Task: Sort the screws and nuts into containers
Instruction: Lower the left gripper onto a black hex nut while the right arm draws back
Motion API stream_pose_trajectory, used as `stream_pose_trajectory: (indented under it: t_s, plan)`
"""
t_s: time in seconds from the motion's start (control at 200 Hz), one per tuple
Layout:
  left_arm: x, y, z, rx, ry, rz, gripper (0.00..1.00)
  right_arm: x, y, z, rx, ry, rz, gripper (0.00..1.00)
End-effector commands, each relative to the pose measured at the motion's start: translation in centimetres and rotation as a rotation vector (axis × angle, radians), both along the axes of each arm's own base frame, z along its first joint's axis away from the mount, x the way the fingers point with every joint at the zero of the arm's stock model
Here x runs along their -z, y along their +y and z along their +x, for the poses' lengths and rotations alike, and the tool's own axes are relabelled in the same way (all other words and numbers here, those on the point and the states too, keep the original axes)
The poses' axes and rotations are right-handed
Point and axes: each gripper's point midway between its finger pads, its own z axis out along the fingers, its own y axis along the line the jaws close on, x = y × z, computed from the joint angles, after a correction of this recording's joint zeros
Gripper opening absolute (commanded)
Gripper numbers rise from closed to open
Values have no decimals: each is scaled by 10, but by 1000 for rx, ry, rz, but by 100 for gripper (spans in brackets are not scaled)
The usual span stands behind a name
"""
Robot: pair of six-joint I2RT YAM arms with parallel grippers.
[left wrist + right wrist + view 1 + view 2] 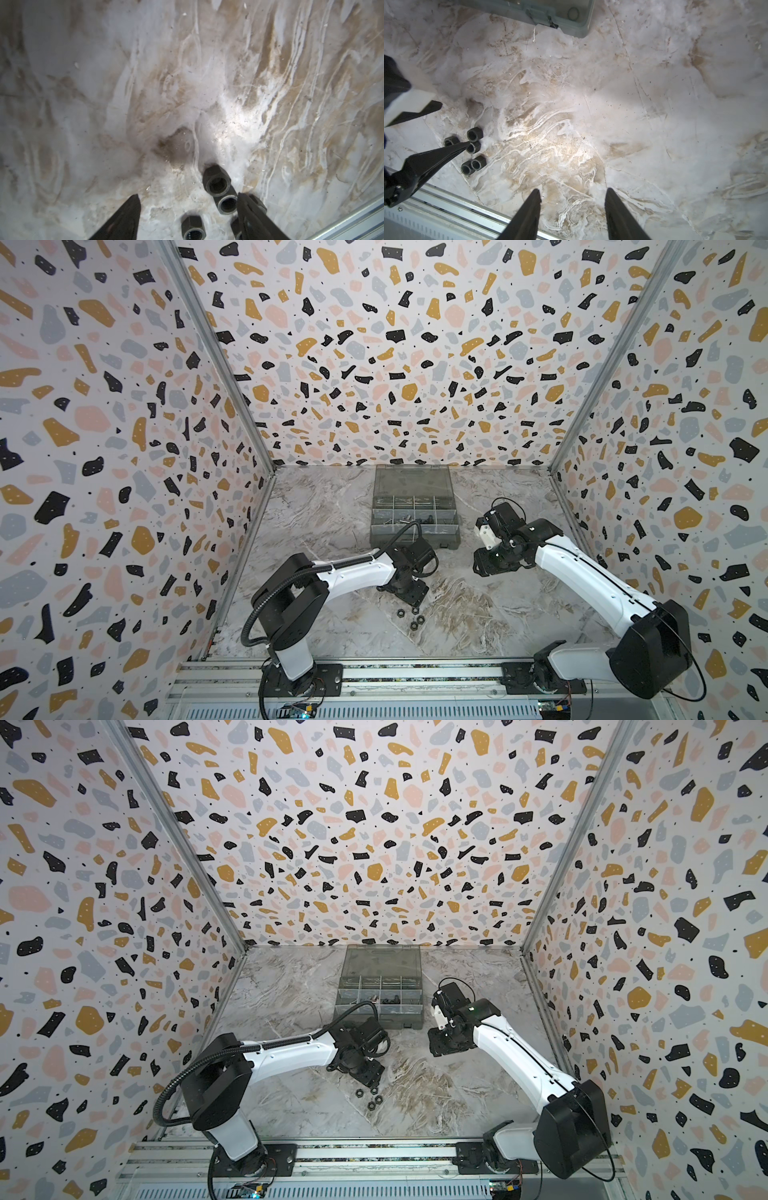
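Clearly the left claw (187,196) sits low over the bench (104,83) for a reason. The five black nuts (472,148) lie there in a tight cluster, near the front rail (446,199) and well apart from the box (415,506). Its jaws stand wide and hold nothing. One finger (251,218) overlaps the cluster and the other (124,218) is over bare bench beside it, so at least one nut lies between them. That spread looks chosen to straddle a single nut. With the nuts touching one another, I cannot tell which is meant, and a neighbour may get nudged when the jaws come together.

The right claw (573,190) hangs over bare bench just in front of the box, jaws partly apart and empty. Probably it is parked there to stay out of the left arm's way. The box has its lid (411,481) thrown back, so every compartment is open from above. Screws (405,517) lie in the middle row. By my reading, the nuts are the last loose parts.
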Motion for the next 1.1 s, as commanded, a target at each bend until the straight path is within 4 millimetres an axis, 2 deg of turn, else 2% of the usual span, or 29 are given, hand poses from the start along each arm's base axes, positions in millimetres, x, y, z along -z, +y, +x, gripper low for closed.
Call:
stream_pose_trajectory:
  t_s: [0.0,0.19,0.365,0.616,0.851,1.096]
  plan:
    - [-6,-14,4,-4,-12,-33,73,-3,-6,-7,31,2,8,52]
    - [1,-14,1,-12,-1,-33,66,-4,-13,-12,44,2,-7,52]
    - [8,-11,1,-23,0,-13,54,-6,-15,-10,54,-5,-15,52]
    - [12,-12,-4,-19,9,-1,52,-4,-16,-7,52,3,-31,52]
    - [18,-8,-9,-23,19,23,45,2,-17,-7,45,17,-44,52]
    - [24,-5,-14,-38,36,37,42,6,-16,-6,39,28,-43,52]
